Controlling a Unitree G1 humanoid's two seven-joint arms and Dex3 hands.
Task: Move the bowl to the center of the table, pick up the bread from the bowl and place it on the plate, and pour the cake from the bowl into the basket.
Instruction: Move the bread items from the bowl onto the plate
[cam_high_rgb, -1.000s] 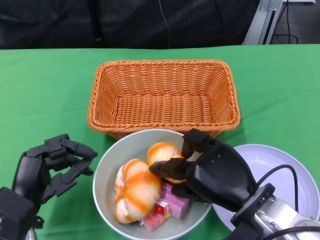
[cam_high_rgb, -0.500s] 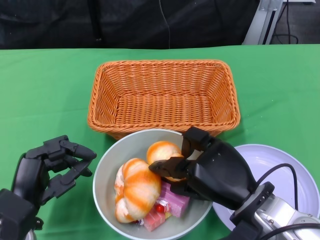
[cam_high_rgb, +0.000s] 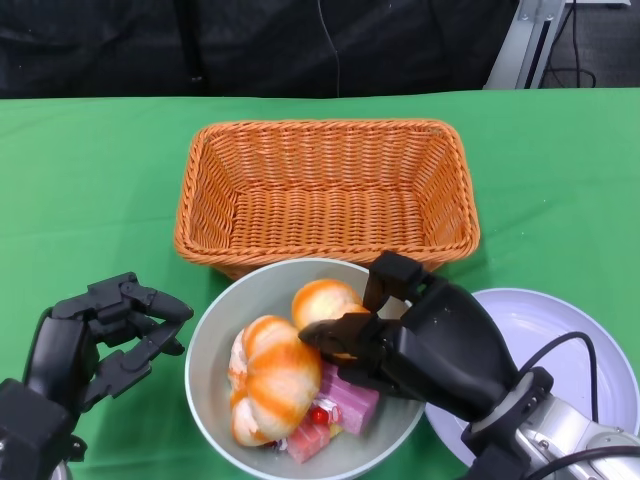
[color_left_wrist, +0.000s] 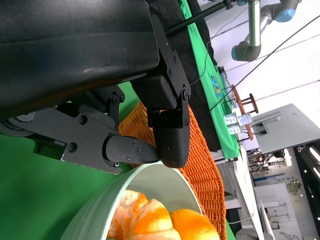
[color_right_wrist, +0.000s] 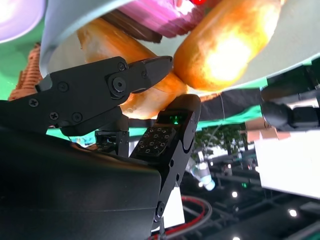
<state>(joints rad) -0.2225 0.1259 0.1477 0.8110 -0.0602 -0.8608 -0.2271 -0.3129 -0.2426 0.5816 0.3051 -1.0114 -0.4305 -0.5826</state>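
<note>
Two hands in your head view; your right hand (cam_high_rgb: 405, 335) reaches from the lower right of the frame into the bowl (cam_high_rgb: 250, 292), its fingers (cam_high_rgb: 335, 333) closed around the smaller bread roll (cam_high_rgb: 322, 300); your right wrist view shows the same, black fingertips (color_right_wrist: 150, 70) pressed against the orange crust of that roll (color_right_wrist: 112, 47) from both sides; read it as clamped on the roll. Your left hand (cam_high_rgb: 95, 335) sits at the lower left of the frame, just beside the bowl's rim but not touching it, fingers nearly closed and curved, holding nothing.

The bowl, pale grey-green, lies at lower centre of the frame, its far rim touching or overlapping the near wall of the basket (cam_high_rgb: 325, 190); from this angle you cannot tell which. Inside it: the gripped roll toward the upper middle; a larger orange-and-white bread (cam_high_rgb: 272, 375) to its left; a pink wrapped cake (cam_high_rgb: 345, 400) under the right hand, near the bowl's lower right.

The basket, orange wicker and rectangular, fills the centre of the frame. The plate (cam_high_rgb: 560, 345), pale lavender, sits at the lower right, just beside the bowl, partly hidden by your right forearm. Green tabletop (cam_high_rgb: 90, 180) under everything.

Your left wrist view shows the bowl's rim (color_left_wrist: 130, 192), the breads and the basket's wicker edge (color_left_wrist: 200, 160) beyond the fingers.
</note>
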